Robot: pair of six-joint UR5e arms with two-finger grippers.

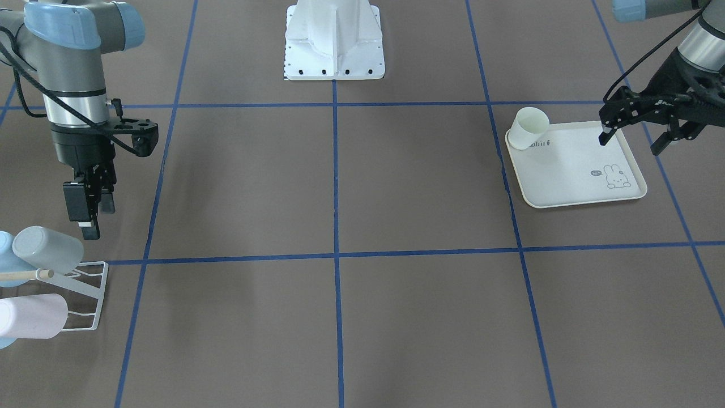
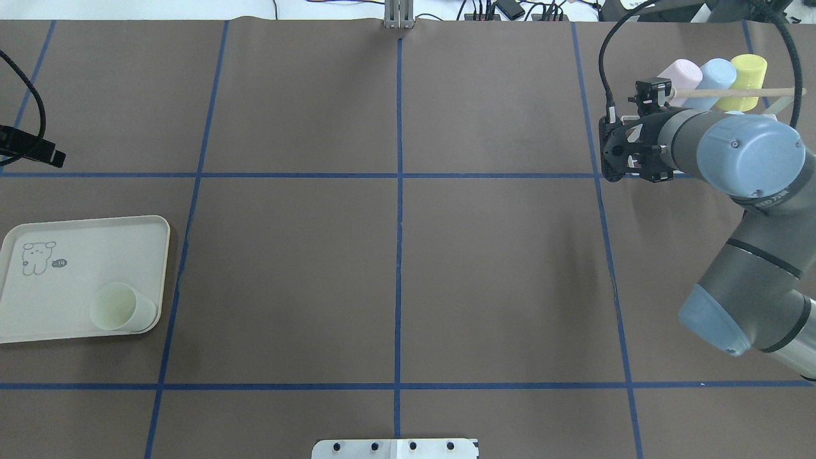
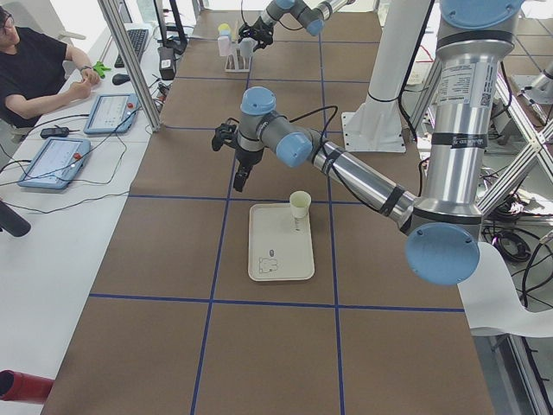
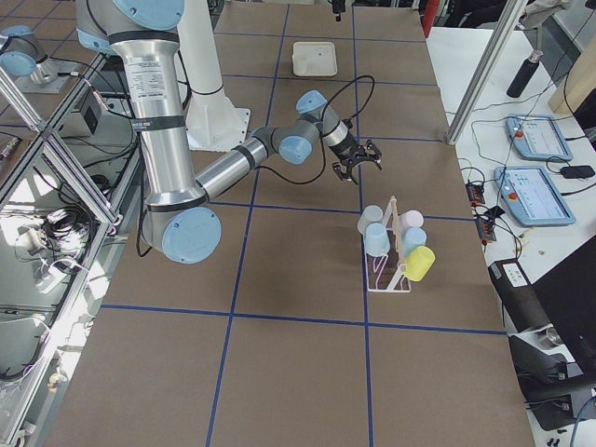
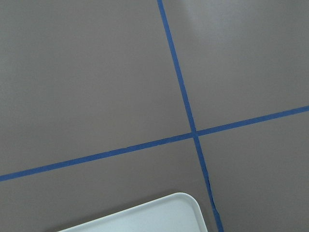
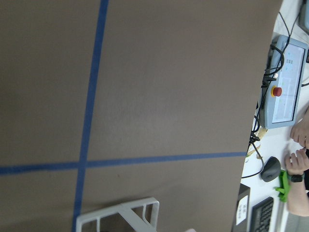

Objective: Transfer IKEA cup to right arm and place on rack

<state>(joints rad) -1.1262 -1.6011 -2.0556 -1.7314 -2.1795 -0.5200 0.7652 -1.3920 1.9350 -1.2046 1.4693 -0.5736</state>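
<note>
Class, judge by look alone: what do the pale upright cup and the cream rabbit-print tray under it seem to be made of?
Pale cup: probably matte plastic; smooth, evenly coloured wall without glare. Cream rabbit-print tray: likely plastic or melamine; smooth moulded rim, printed drawing.

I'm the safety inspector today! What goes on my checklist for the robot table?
Surface: brown table cover with a blue tape grid.
Job's things: pale cream plastic cup upright on a corner of the cream rabbit-print tray; white wire rack with a wooden rod carries pastel cups.
Clutter: nothing seen.
Grippers: left gripper near the tray, jaws open, empty; right gripper near the rack, jaws open, empty.
Cables: black cable looped along the right arm.
Surroundings: white robot pedestal; seated person at a side desk with touchscreen panels.
</note>
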